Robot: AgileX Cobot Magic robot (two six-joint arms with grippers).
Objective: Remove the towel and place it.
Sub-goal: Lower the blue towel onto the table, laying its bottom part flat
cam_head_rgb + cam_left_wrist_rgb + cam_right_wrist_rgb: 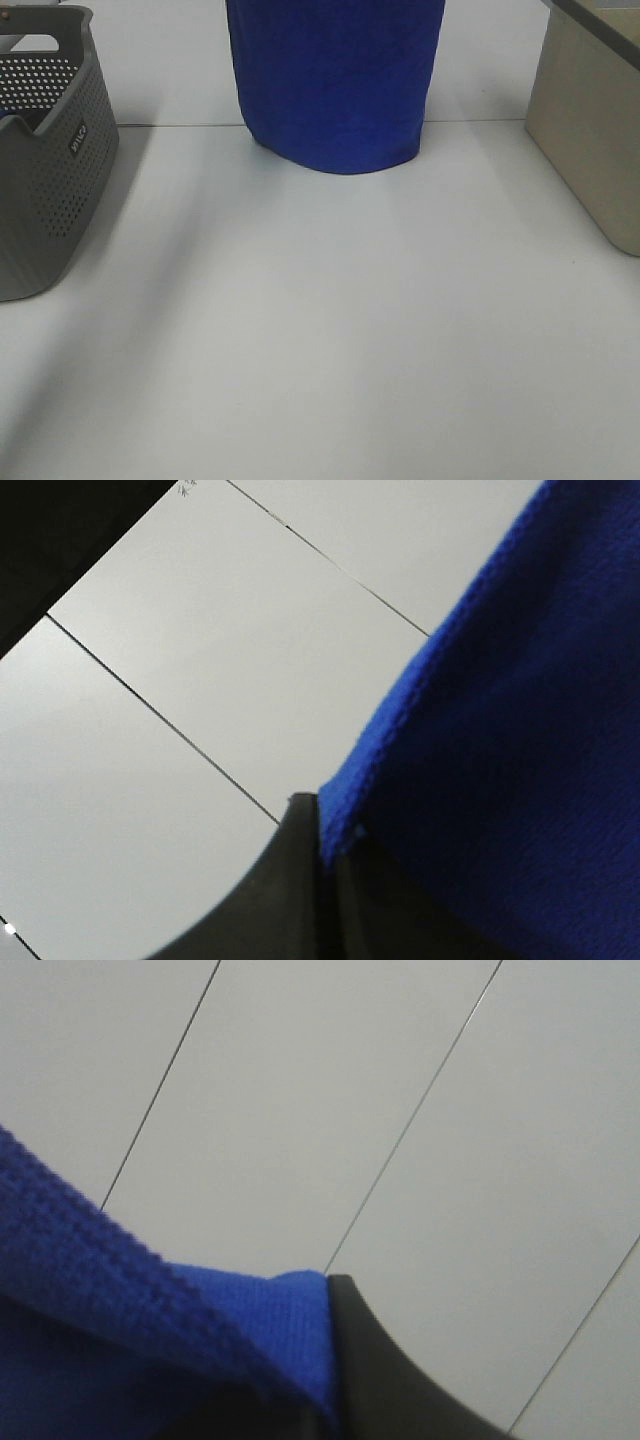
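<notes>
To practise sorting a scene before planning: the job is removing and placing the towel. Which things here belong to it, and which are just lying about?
In the job: towel; left gripper and right gripper, both shut on it.
Lying about: grey perforated basket; beige bin.

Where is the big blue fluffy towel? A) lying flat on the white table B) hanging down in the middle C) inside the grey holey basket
B: the royal-blue plush towel hangs between the grey perforated plastic basket and the beige box, pinched by the left end effector and the right end effector.
</notes>
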